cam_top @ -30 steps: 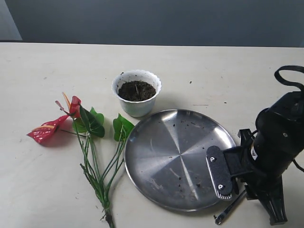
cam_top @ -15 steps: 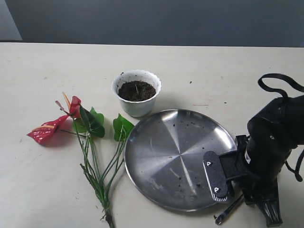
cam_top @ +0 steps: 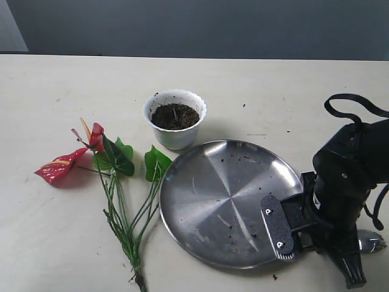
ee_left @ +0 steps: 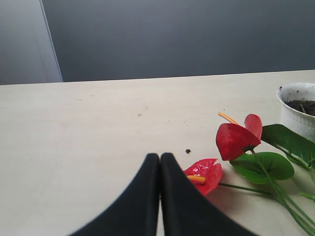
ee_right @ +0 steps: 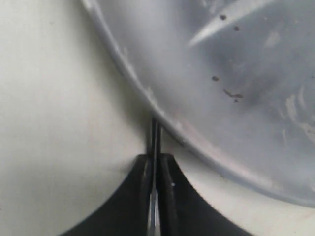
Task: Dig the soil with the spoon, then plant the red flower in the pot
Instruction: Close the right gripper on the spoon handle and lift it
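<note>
1. Right gripper (ee_right: 155, 169): fingers (ee_right: 140, 182) pressed together on the thin handle of the spoon (ee_right: 155, 147), which runs straight out between the tips. No gap either side of the handle.
2. Just beyond the fingertips the handle end meets the rim of the steel plate (ee_right: 236, 98); touching or just short of it, cannot tell. Plate surface carries a few dark soil specks.
3. Exterior view: right gripper (cam_top: 316, 246) sits low over the bench (cam_top: 61, 243) at the plate's near right edge. The spoon's oval bowl (cam_top: 372, 241) shows behind the wrist, on the far side from the plate (cam_top: 225, 201).
4. Left gripper (ee_left: 159, 167): fingers (ee_left: 142, 196) closed flat against each other, holding nothing, above bare bench.
5. Just beside the left fingertips lies one bloom of the red flower (ee_left: 204, 174); a second bloom and the green leaves lie further out.
6. Exterior view: the red flower (cam_top: 91, 149) lies flat on the bench, stems trailing toward the near edge, leaves close to the plate rim.
7. The pot (cam_top: 174, 118), upright beyond flower and plate, holds the soil (cam_top: 175, 115); well apart from both sets of fingers.
</note>
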`<state>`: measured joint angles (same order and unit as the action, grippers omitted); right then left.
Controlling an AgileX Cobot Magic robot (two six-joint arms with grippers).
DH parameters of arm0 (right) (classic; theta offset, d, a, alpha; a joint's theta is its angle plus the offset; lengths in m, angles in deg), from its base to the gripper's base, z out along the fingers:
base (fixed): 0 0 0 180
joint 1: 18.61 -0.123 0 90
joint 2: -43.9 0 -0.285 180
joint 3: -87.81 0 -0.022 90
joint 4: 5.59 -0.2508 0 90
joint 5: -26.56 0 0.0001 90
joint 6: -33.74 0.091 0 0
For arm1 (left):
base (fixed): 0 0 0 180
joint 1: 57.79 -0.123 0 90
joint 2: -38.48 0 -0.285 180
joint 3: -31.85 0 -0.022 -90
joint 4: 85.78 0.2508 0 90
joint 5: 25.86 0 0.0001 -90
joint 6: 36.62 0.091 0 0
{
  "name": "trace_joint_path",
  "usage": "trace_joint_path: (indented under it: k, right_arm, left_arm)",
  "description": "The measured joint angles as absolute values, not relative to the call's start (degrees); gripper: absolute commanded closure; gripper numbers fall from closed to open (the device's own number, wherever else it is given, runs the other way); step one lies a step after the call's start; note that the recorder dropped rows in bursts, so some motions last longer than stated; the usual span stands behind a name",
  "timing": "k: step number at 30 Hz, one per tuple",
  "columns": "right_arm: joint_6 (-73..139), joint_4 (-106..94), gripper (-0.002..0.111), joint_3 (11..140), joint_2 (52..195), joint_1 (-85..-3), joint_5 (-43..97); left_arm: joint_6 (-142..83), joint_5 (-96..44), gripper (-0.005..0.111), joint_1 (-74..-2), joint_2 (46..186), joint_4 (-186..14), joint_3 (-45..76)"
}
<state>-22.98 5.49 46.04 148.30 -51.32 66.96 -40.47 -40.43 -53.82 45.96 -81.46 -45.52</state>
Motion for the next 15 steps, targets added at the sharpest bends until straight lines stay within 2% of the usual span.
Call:
trace_joint_path:
  k: [15]
  right_arm:
    - [-32.9, 7.2, 0.109, 45.3, 148.4, -51.3, 76.5]
  left_arm:
    - [-40.5, -40.4, 0.105, -53.8, 46.0, -81.5, -45.5]
